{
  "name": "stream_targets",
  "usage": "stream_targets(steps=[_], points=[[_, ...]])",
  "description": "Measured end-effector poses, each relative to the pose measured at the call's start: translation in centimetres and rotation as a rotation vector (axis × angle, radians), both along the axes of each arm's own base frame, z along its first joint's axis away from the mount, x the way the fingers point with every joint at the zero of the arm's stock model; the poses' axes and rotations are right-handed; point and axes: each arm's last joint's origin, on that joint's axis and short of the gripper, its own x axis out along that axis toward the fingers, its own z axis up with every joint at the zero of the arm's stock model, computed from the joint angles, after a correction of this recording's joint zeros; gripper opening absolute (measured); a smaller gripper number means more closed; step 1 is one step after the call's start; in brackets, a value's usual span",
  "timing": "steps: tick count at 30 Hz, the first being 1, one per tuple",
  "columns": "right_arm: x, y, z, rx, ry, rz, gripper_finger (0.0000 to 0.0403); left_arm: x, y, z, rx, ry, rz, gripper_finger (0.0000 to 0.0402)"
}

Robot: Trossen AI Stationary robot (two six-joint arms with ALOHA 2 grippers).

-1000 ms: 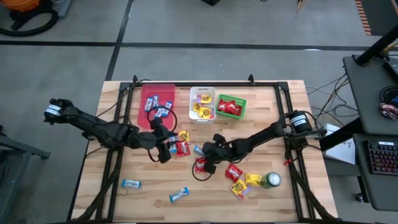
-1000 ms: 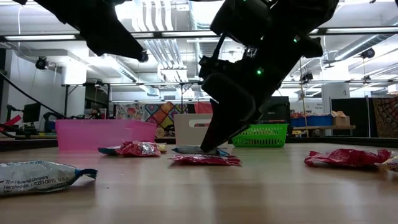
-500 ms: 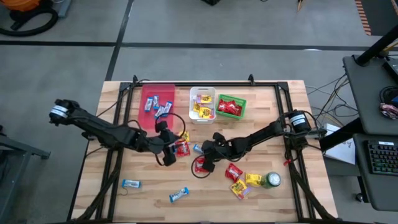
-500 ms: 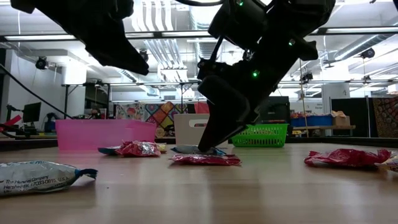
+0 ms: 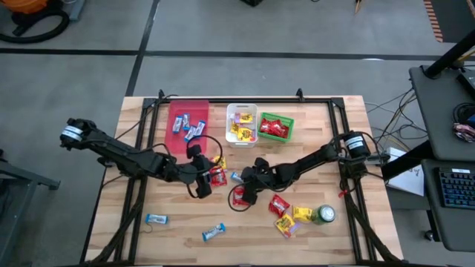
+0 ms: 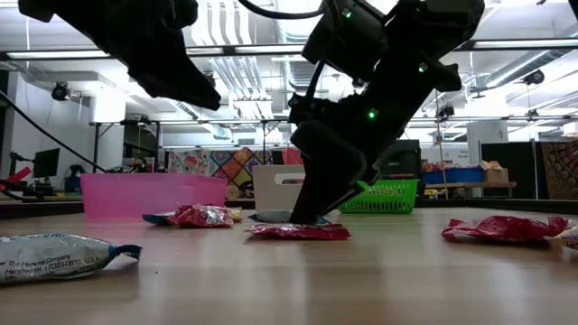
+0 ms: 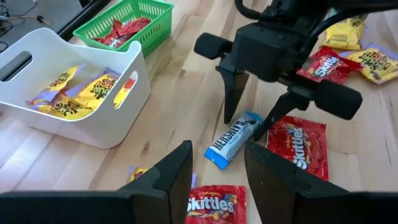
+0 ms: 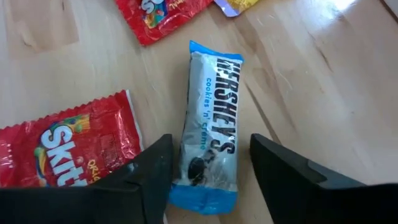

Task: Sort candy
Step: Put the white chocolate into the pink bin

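The right gripper (image 8: 208, 168) has its jaws spread either side of a blue bar (image 8: 208, 124) lying mid-tabletop, not yet gripped; the left gripper (image 7: 214, 180) hovers nearby, jaws apart and empty; the bins (image 5: 241, 111) hold some candy; about a dozen pieces remain loose.

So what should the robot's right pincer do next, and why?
Probably lower a little and close. The right pincer is open, one finger on each side of the blue-and-silver bar, which lies flat on the table, not yet gripped. Closing would grab it for the pink bin, where other blue bars already sit.
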Motion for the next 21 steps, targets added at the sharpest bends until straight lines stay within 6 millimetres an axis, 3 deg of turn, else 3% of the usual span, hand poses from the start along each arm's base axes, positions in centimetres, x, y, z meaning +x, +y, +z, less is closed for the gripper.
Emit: stream_targets(steps=[4, 12, 17, 21], points=[[0.0, -0.1, 0.0, -0.002, 0.0, -0.001, 0.016, 0.1, -0.1, 0.2, 0.005, -0.02, -0.011, 0.013], [0.1, -0.1, 0.4, -0.01, -0.012, 0.013, 0.0024, 0.4, -0.2, 0.5, 0.02, -0.047, -0.068, 0.013], [-0.1, 0.1, 1.4, 0.002, -0.028, 0.031, 0.0022, 0.3, -0.6, 0.6, 0.04, -0.043, -0.096, 0.013], [-0.3, 0.6, 3.6, -0.002, -0.09, 0.088, 0.0022, 0.1, -1.5, 0.7, 0.061, -0.053, -0.147, 0.013]])
